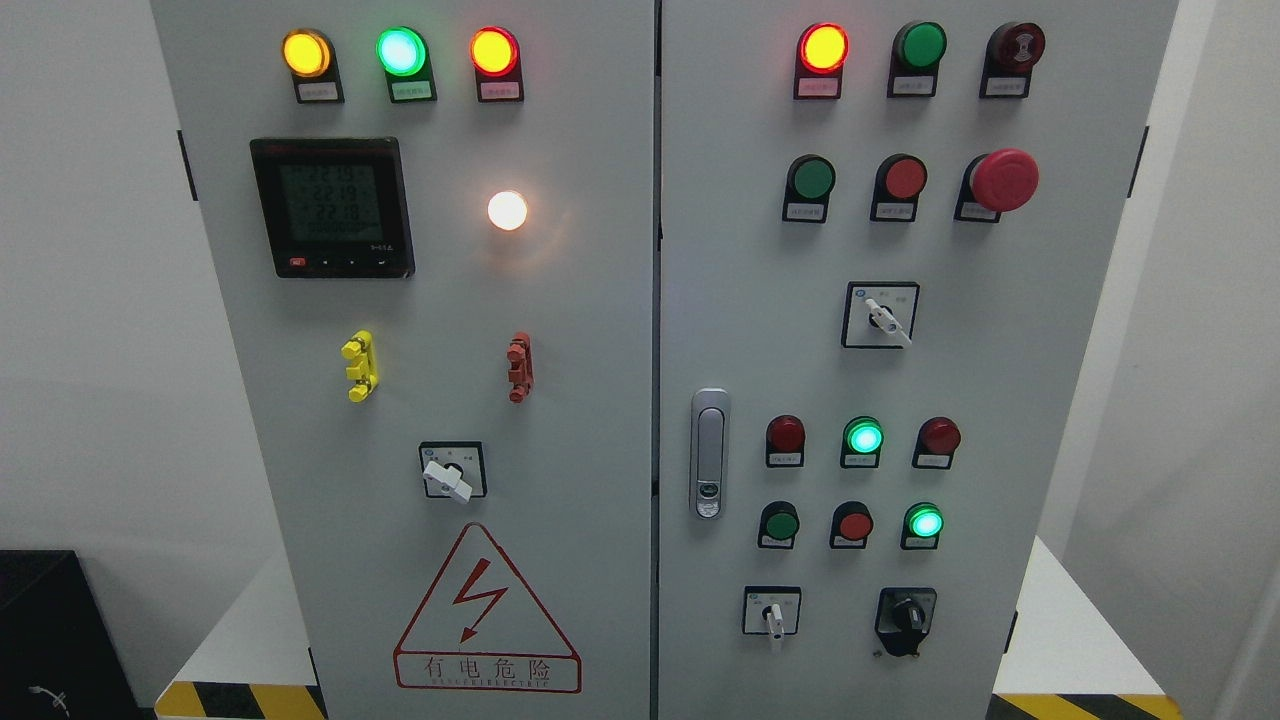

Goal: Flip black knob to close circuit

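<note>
No robot hand shows anywhere in the head view, so whether either one is open, closed or gripping cannot be told; neither arm has entered the picture.

The black knob (906, 617) sits on the right-hand door of the grey cabinet (580, 300), down at about five o'clock from the picture's centre, the lowest control on that door. Just beside it, at its nine o'clock, is a white-handled selector (771, 612) on a square plate. At its twelve o'clock glows a green lamp (925, 522), with a red button (853, 524) and a dark green button (779, 523) in the same row.

The task appears not yet begun. The risks, as I judge them: the knob is small and near the lower edge of view, so an incoming arm may hide it; a reach drifting toward nine o'clock could turn the white selector instead; a reach too high could press a button. The knob's exact pointer position is too small to read, so the turning direction is uncertain.
</note>
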{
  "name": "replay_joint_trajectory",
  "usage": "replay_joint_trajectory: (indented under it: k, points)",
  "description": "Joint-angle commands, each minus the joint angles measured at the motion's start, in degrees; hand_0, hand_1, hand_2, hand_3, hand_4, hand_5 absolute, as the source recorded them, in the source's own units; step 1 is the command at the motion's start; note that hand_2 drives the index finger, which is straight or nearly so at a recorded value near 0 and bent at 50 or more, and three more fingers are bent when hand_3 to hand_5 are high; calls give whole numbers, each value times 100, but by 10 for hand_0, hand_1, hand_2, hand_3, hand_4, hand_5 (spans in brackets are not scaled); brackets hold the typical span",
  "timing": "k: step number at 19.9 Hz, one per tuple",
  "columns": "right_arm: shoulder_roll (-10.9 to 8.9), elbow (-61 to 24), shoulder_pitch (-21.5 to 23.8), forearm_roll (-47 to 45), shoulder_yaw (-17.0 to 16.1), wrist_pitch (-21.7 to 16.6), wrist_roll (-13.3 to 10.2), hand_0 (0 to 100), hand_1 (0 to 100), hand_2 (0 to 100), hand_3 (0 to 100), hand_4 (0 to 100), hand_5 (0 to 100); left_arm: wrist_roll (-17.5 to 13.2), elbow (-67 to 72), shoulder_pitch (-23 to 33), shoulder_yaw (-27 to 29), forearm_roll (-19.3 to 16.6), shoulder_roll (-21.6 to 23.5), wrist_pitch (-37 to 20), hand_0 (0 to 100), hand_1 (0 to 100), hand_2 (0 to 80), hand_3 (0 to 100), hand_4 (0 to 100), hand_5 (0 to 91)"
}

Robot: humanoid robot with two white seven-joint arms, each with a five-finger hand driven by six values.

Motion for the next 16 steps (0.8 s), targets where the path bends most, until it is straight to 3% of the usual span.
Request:
replay_joint_trajectory:
  k: [1, 10, 11, 14, 16]
  points:
    - [174, 51, -20, 3, 22, 20, -60, 0, 176, 0, 0, 0, 0, -1, 123, 0, -123, -123, 0, -5, 120, 556, 0, 0, 0, 0]
    - [201, 7, -143, 20, 66, -128, -121, 0, 175, 0, 0, 0, 0, -1, 123, 0, -123, -123, 0, 4, 120, 556, 0, 0, 0, 0]
    - [201, 7, -213, 81, 162, -321, -252, 0, 174, 0, 0, 0, 0, -1, 123, 0, -123, -123, 0, -5, 120, 556, 0, 0, 0, 0]
    - [183, -28, -415, 468, 488, -875, -1024, 0, 168, 0, 0, 0, 0, -1, 123, 0, -123, -123, 0, 4, 120, 556, 0, 0, 0, 0]
    - [148, -220, -512, 486, 506, -1016, -1263, 0, 163, 0, 2, 0, 0, -1, 123, 0, -123, -123, 0, -5, 120, 556, 0, 0, 0, 0]
